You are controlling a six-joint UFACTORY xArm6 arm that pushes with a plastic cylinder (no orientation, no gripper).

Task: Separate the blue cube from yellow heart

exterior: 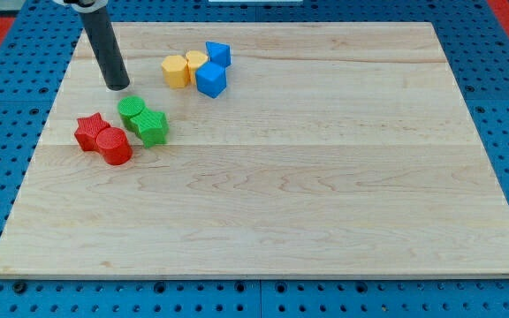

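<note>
A blue cube (211,79) sits near the view's top left, touching a yellow heart (196,63) just above and left of it. A second blue block (218,54) lies right of the heart, and a yellow hexagonal block (176,71) lies to its left. My tip (117,87) rests on the board, well left of this cluster and apart from it, just above the green blocks.
A green cylinder (132,109) and a green star (152,127) sit below my tip. A red star (89,132) and a red cylinder (113,146) lie at the left. The wooden board (281,177) lies on a blue pegboard.
</note>
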